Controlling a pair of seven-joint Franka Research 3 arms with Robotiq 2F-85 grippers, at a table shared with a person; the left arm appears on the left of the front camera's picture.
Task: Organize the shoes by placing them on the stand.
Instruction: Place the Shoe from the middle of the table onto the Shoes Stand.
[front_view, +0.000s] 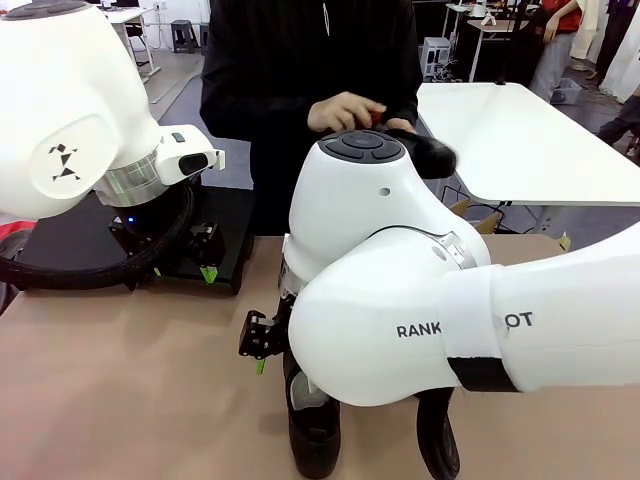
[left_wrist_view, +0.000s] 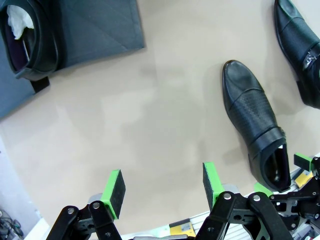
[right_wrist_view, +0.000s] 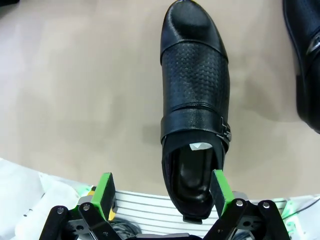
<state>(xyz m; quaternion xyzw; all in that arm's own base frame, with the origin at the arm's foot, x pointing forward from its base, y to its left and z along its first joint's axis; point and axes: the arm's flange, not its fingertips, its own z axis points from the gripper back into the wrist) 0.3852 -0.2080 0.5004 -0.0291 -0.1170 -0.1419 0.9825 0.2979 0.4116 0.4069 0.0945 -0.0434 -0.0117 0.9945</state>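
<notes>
One black shoe (right_wrist_view: 195, 100) lies on the tan table, toe pointing away. My right gripper (right_wrist_view: 162, 192) stands open with its green pads on either side of the shoe's heel; the same gripper (front_view: 262, 350) hangs low above that shoe (front_view: 315, 430). A second shoe (right_wrist_view: 305, 60) lies close beside it. Another shoe (left_wrist_view: 30, 40), stuffed with white paper, rests on the black stand (left_wrist_view: 100, 30). My left gripper (left_wrist_view: 162, 189) is open with nothing between its fingers, over bare table near the stand (front_view: 230, 215).
A person stands at the far side, hands (front_view: 345, 110) on a dark rounded thing (front_view: 430, 155) just behind my right arm's elbow. A white table (front_view: 520, 140) stands behind on the right. My right arm's bulk (front_view: 400, 320) hides much of the table's middle.
</notes>
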